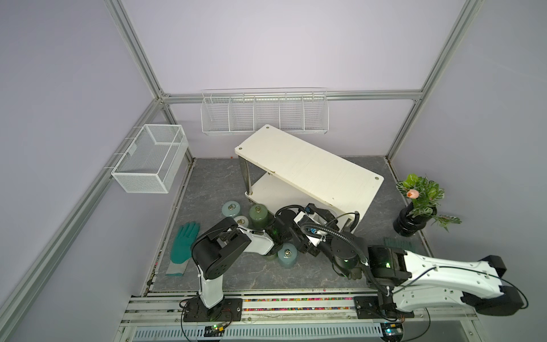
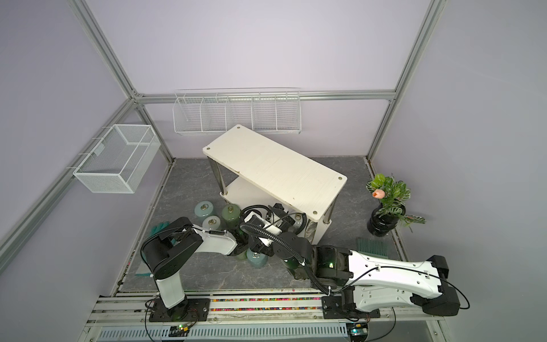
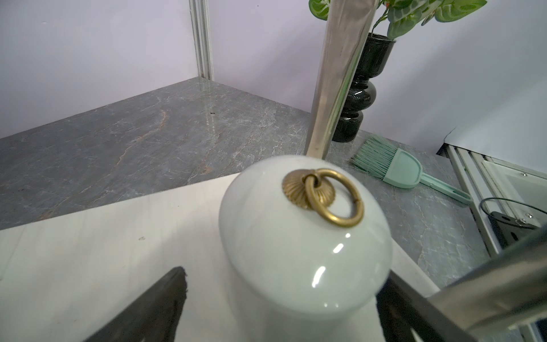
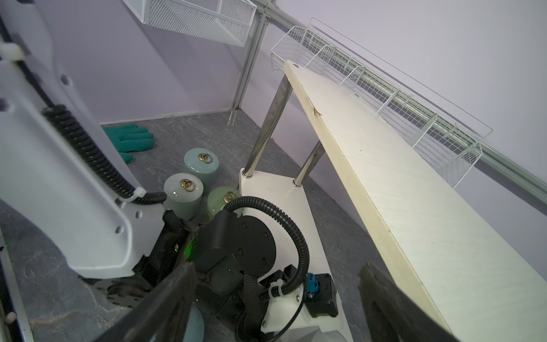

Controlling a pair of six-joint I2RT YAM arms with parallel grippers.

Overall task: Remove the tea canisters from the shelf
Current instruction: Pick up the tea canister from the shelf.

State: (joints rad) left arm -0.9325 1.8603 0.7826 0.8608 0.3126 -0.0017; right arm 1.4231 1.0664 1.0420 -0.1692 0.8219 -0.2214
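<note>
Though flanked by the wide-open left pincer (image 3: 285,277), the glossy pale canister (image 3: 296,237) seems ungripped

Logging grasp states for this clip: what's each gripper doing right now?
Left gripper: open, jaws either side of the pale canister.
Right gripper: open, empty.

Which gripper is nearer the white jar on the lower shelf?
Left. The left gripper straddles the white jar; the right gripper hangs outside the shelf, above the left arm.
</note>
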